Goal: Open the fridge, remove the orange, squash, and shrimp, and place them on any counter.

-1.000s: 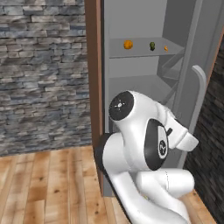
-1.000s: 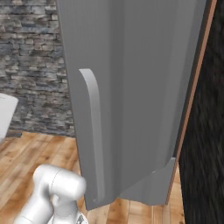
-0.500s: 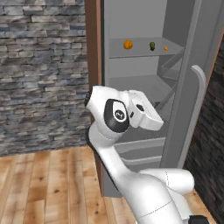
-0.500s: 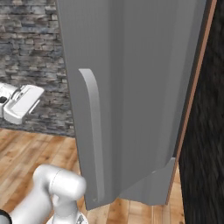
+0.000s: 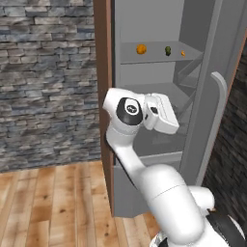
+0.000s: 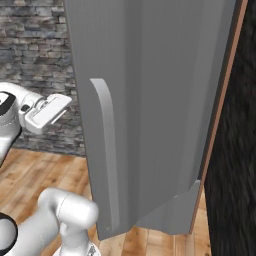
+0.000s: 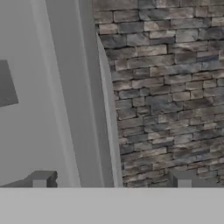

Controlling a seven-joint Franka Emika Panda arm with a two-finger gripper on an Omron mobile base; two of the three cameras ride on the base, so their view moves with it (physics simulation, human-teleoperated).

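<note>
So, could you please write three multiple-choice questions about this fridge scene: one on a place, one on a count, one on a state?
1. Where does the orange lie?
A. on a fridge shelf
B. on the floor
C. in the gripper

2. How many food items lie on that shelf?
A. one
B. three
C. five

3. How is the fridge door?
A. shut
B. removed
C. open

Answers:
1 A, it rests on the upper shelf.
2 B, orange, squash and shrimp.
3 C, the inside shows beside the swung-out door.

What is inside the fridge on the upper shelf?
On the fridge shelf sit the orange, the squash and the shrimp. The arm and door hide much of the lower compartments.
</note>
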